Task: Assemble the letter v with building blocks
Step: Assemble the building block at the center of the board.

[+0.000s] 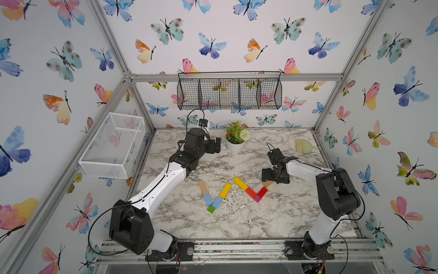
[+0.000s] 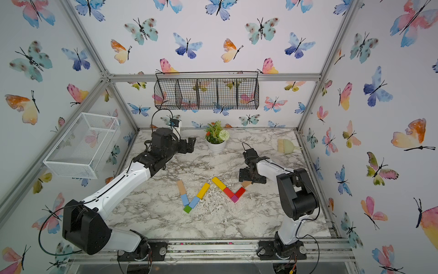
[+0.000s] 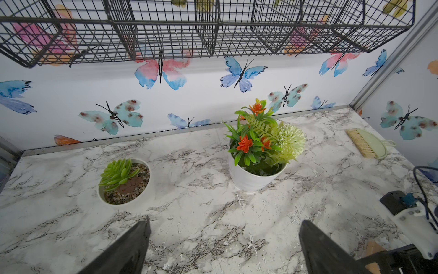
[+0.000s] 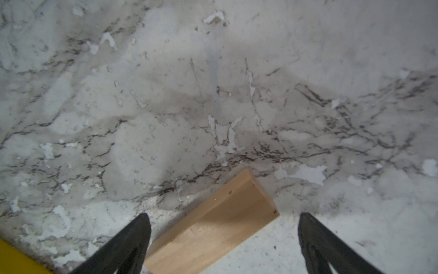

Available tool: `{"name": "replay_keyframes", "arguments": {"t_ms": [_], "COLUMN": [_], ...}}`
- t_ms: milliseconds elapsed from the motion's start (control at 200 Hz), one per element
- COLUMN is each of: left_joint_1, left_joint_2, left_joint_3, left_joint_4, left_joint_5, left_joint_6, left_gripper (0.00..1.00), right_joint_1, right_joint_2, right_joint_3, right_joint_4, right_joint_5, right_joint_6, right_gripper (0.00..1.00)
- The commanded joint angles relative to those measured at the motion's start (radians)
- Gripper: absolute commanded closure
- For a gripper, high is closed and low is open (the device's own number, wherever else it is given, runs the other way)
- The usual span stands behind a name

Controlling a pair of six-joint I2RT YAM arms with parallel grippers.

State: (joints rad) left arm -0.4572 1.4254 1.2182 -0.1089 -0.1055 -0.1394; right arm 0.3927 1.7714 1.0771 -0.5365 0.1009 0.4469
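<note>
Plainly, both sets of jaws stand wide apart and hold nothing. The right jaws hang low over the tan bar at the outer tip of the right V. One finger sits on each side of it and, as far as the right wrist view shows, clear of the wood. The left jaws are raised at the back of the desk, facing the plant, well apart from every block.

Both Vs lie flat near the middle of the desk, side by side. The left V runs a second tan bar, a light blue bar, the green cube, another light blue bar and a yellow bar. The right V runs a yellow bar, a red bar, the magenta cube, a red bar, then the tan bar, largely hidden under the right arm in both top views.

The blocks look like small solid wood: stiff, light, unlikely to be hurt by a squeeze. The coloured ones have a smooth painted skin; the tan ones show bare grain and slightly eased edges. All are flat-faced bars save the two cubes. On the marble-print desk, flaked white in patches, I would expect them to slide at a nudge, so a brushing finger could skew the row. The best hold is probably squarely across the tan bar's long sides near mid-length, so it does not pivot.
</note>
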Motion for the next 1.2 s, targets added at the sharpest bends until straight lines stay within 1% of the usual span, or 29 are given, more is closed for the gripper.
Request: {"name": "replay_keyframes", "arguments": {"t_ms": [0, 1191], "left_joint_1": [0.008, 0.009], "left_joint_2": [-0.006, -0.01], "left_joint_3": [-0.003, -0.001], "left_joint_4": [0.018, 0.018], "left_joint_5": [0.02, 0.03], "left_joint_6": [-0.005, -0.003], "left_gripper": [0.02, 0.02], "right_joint_1": [0.006, 0.009], "right_joint_2": [0.015, -0.02], "right_joint_3": [-0.001, -0.039], "right_joint_4": [0.007, -0.027], "right_joint_5": [0.014, 0.045], "right_joint_6": [-0.011, -0.031], "right_gripper": [0.01, 0.01]}}
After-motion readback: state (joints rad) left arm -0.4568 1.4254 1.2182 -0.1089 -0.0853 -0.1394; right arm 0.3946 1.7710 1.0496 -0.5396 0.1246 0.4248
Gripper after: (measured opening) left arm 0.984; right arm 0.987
